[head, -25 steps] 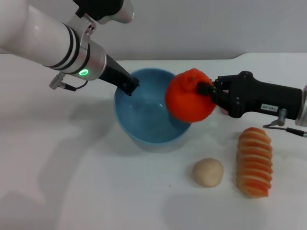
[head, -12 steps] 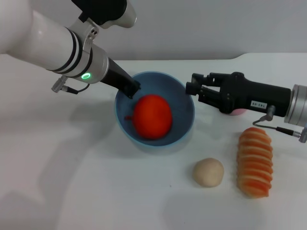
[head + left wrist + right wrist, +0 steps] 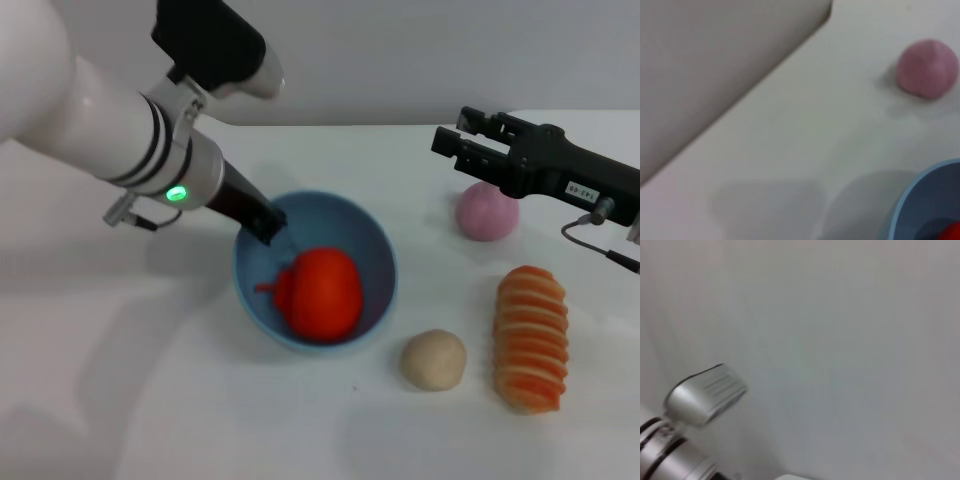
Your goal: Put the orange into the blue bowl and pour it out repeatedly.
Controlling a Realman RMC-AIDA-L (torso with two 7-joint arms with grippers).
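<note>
Head camera first: the orange (image 3: 322,292) sits down inside the blue bowl (image 3: 378,262), resting toward the near side of the basin, and the bowl looks tipped a little. Left gripper (image 3: 264,219) is at the bowl's far-left rim, its dark fingers shut together over the wall of the bowl, one tip reaching inside. Over on the right, the right gripper (image 3: 452,140) hangs above the table (image 3: 200,400), well apart from the bowl, jaws parted and holding nothing. Just under and beside it lies a pink ball (image 3: 487,212). Nearer the front, a cream ball (image 3: 434,359) sits just off the bowl's right edge, and a striped roll (image 3: 531,338) lies lengthwise beside that ball. Switching to the left wrist camera: a curved slice of the blue bowl's rim (image 3: 910,200) shows in one corner, with a sliver of the orange (image 3: 952,233) peeking from inside it; the pink ball (image 3: 927,68) rests on the white table (image 3: 805,150) well apart from the bowl, and the arm's own fingers are out of shot here. Right wrist camera now: mostly a plain pale wall, with a silver-grey part of the left arm (image 3: 695,405) in one corner, and no sign of this arm's own fingers.
</note>
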